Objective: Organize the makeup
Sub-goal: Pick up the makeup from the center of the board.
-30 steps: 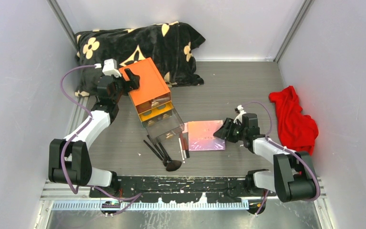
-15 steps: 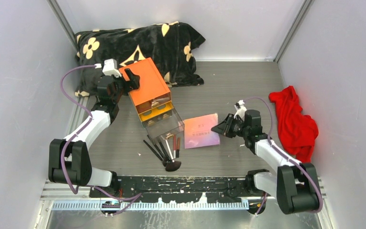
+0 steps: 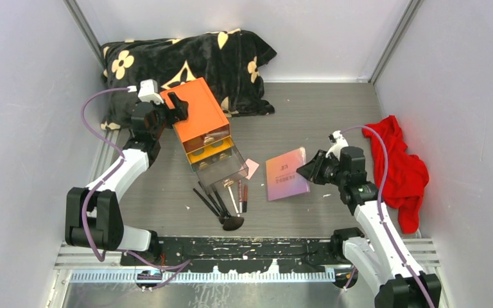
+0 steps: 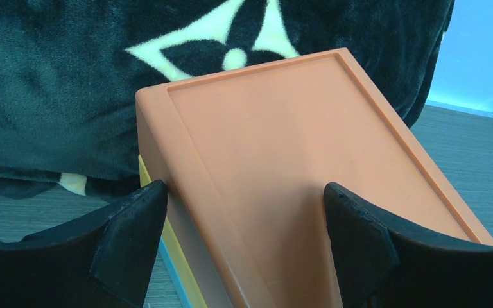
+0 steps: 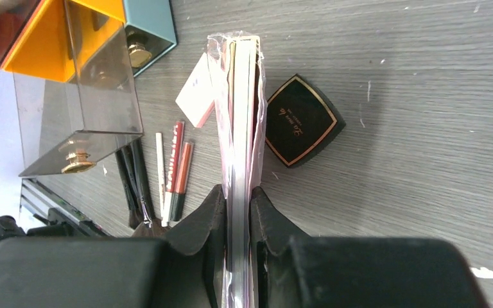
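My right gripper is shut on the shiny pink palette, holding it edge-up in its clear wrap. From above, the palette hangs tilted above the table, with the right gripper at its right edge. Under it lies a black compact, and left of it a small pink card. Black-handled brushes and red and dark pencils lie in front of the orange box. My left gripper stands open astride the box's back corner.
The orange box's clear drawer is pulled out towards the brushes. A black flowered blanket lies at the back left, a red cloth at the right by the wall.
My right gripper has shut on the palette's right edge and tipped it up off the table, uncovering the pink card. The left arm has not moved.
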`<action>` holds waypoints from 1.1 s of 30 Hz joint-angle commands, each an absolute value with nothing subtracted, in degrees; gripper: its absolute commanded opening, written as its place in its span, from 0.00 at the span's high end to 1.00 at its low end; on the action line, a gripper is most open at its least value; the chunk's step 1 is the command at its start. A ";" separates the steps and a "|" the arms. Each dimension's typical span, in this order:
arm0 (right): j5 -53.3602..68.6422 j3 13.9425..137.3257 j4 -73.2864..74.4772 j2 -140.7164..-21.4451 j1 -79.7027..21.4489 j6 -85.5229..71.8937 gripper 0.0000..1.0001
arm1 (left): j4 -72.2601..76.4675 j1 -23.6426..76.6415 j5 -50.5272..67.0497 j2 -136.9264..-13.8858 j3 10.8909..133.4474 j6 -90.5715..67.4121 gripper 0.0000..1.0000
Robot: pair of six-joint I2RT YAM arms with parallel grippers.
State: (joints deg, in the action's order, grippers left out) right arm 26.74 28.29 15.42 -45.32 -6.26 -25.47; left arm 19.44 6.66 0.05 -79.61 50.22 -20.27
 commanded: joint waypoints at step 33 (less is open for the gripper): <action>25.79 47.81 4.08 -37.57 -6.77 -45.64 0.99 | 2.73 7.82 -2.35 -81.81 46.72 -14.68 0.15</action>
State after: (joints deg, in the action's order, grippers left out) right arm 24.97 44.25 12.69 -36.58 -6.26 -44.12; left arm 19.46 7.44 -1.08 -79.37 50.09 -20.14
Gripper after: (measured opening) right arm 0.208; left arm 0.852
